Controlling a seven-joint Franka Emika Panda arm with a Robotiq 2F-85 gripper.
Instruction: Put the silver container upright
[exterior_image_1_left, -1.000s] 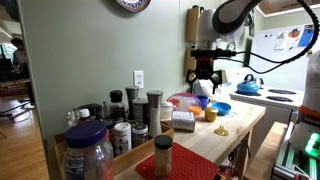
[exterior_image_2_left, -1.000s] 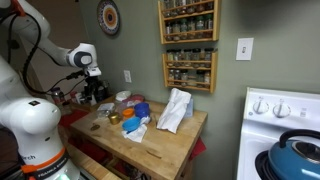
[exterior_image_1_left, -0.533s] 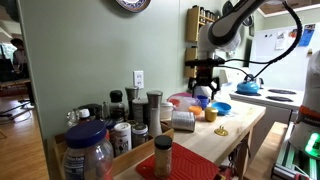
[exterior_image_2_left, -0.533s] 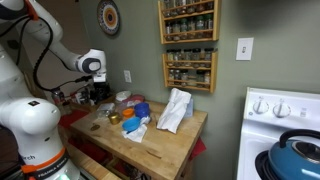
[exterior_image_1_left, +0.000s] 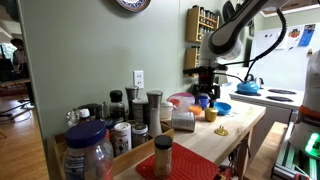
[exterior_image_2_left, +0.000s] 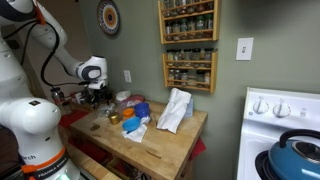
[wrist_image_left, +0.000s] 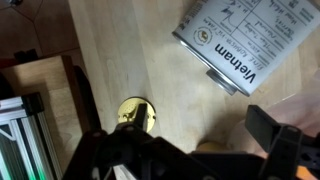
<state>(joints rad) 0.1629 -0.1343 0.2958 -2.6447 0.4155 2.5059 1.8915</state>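
Wrist view: my gripper (wrist_image_left: 190, 148) hangs with jaws open, empty. In an exterior view the silver container (exterior_image_1_left: 183, 120) lies toppled near the desk's (exterior_image_1_left: 236, 124) wall edge; righting remains.

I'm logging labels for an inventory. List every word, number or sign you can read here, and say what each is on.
"Vietnam": on the pale label of the container lying on the wooden table, wrist view.
Smaller print on that label: too small to read.
Spice-rack jars, tabletop jars, papers on the white surface: too blurred to read.
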